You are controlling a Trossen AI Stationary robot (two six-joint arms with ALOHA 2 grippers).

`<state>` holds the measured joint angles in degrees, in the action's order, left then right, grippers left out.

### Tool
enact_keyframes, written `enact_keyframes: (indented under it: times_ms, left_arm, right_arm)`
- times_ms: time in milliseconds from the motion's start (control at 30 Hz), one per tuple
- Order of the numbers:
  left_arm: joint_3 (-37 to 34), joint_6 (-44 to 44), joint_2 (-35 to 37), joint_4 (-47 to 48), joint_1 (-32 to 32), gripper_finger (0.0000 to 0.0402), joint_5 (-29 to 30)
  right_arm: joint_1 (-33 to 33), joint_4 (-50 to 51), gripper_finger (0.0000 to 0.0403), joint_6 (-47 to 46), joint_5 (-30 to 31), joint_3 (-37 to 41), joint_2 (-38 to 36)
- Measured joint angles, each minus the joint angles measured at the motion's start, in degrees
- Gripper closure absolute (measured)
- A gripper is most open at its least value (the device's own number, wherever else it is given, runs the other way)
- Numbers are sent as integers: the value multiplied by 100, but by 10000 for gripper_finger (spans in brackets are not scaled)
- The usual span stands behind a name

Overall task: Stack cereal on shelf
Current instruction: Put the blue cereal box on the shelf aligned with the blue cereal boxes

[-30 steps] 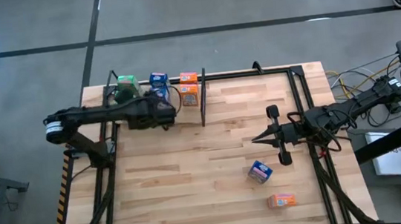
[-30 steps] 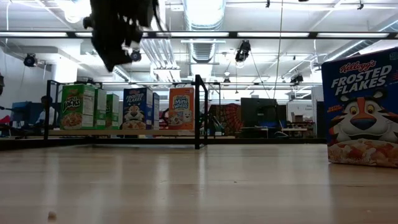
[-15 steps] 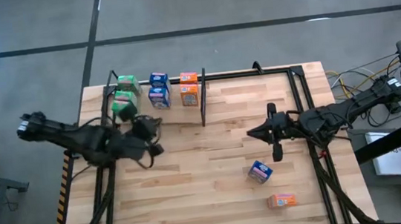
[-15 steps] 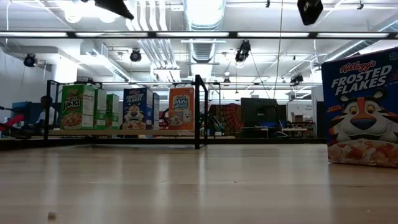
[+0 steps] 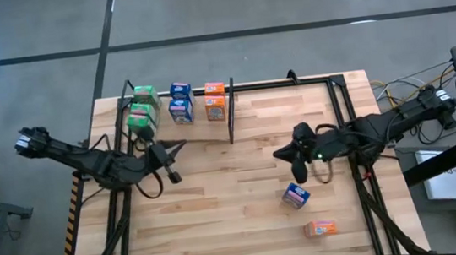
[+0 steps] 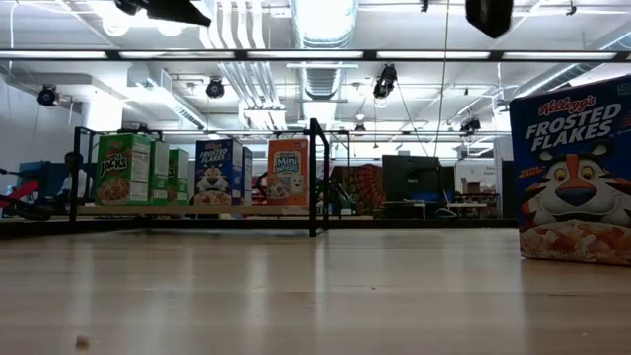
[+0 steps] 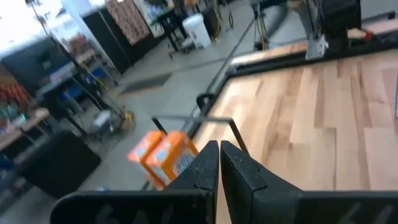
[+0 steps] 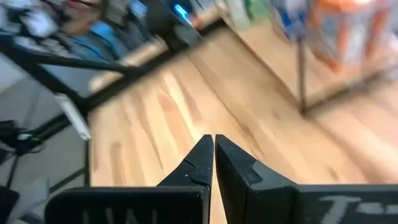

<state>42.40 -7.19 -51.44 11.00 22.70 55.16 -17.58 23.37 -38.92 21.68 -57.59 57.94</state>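
Since the earlier frames our left arm has pulled back from the shelf [image 5: 179, 126] and now hangs high over the table's left side, while our right arm has swung its wrist inward toward the middle. Our left gripper [image 5: 181, 146] points toward the shelf with its fingers pressed together and nothing between them, as its wrist view confirms [image 7: 219, 163]. Our right gripper [image 5: 280, 152] is likewise closed and empty [image 8: 213, 155], hovering above the boards just up-table from the blue Frosted Flakes box [image 5: 295, 195]. On the shelf we count two green boxes [image 5: 141, 107], two blue boxes [image 5: 179, 101] and two orange Mini-Wheats boxes [image 5: 214, 98], all left of the black divider rod [image 5: 229, 109]. Loose on the table [image 5: 221, 222] are that blue box and an orange box [image 5: 320, 228] lying flat nearer the front edge; we see no third green box. We judge we are between placements, about to fetch the blue box. That calls for opening our right fingers, bringing them down over the box and squaring to its narrow sides. It sits skewed to the planks, so the wrist needs turning before we close.
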Motion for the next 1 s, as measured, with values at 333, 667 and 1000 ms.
enact_keyframes:
  times_ms: [333,667,1000]
  left_arm:
    - [-185,-285,473,-291,-2,402,144]
    - [-193,-285,492,-288,-2,402,135]
    - [-193,-285,485,-283,-2,402,132]
  right_arm:
    - [0,3470,394,-2514,-803,-1564,1412]
    - [-15,5100,393,-3009,-2327,-2390,2758]
    - [-294,5160,292,-3011,-3174,-2431,3288]
